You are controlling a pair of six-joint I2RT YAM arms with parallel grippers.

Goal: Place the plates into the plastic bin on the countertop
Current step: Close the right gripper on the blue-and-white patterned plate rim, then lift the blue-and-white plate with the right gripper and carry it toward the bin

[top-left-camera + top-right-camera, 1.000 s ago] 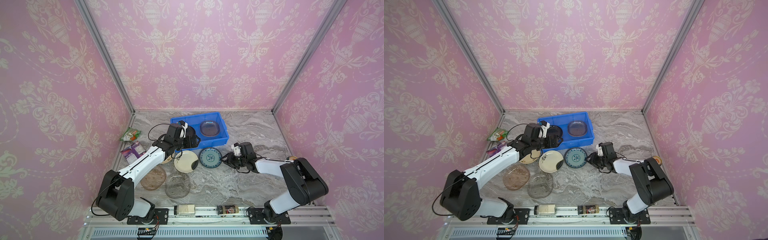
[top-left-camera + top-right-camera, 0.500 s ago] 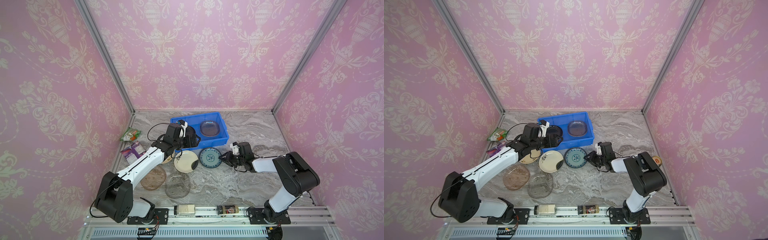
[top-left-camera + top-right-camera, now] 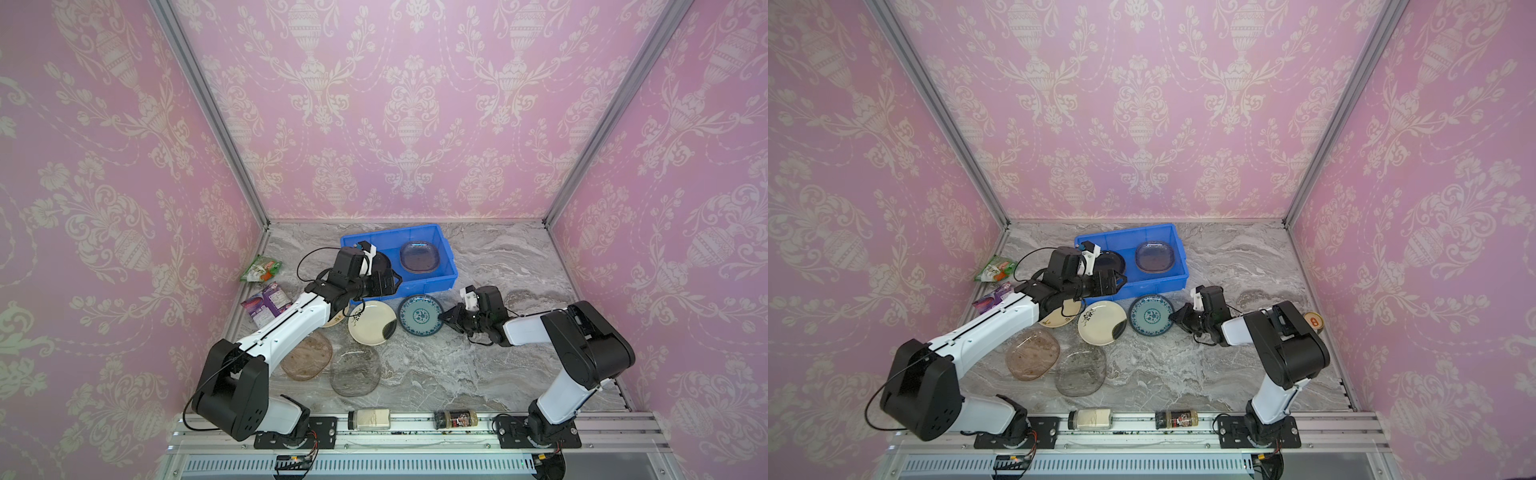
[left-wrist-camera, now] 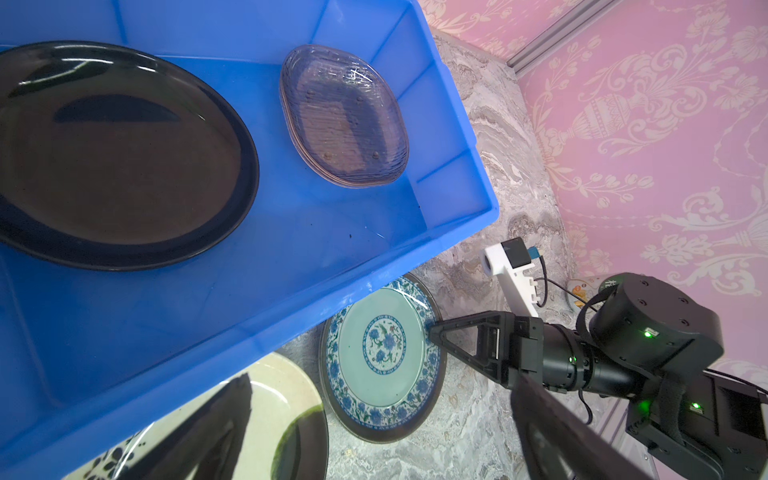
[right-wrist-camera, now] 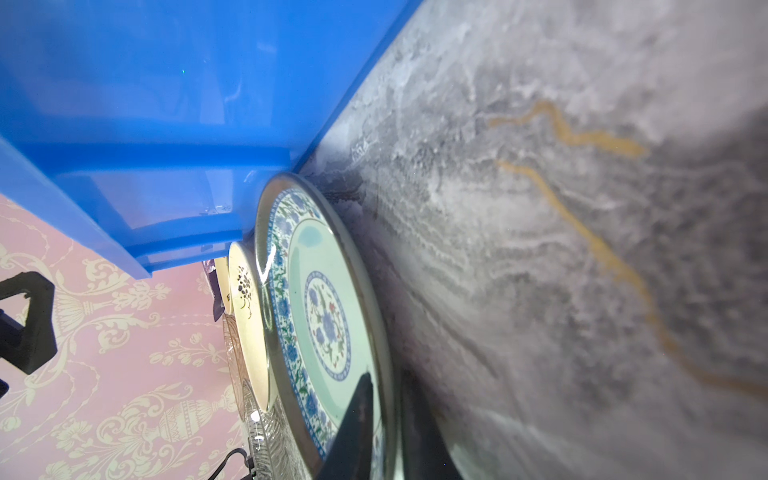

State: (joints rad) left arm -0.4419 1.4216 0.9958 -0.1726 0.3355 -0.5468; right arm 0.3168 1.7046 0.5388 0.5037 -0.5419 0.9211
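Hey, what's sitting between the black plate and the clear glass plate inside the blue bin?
Nothing. Between the black plate and the glass plate, only the bare floor of the blue bin shows, most clearly in the left wrist view.

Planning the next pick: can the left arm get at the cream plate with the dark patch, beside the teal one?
Probably yes. The left gripper hangs open over the near wall of the blue bin, close to the cream plate, which lies bare on the countertop. The teal plate crowds one side.
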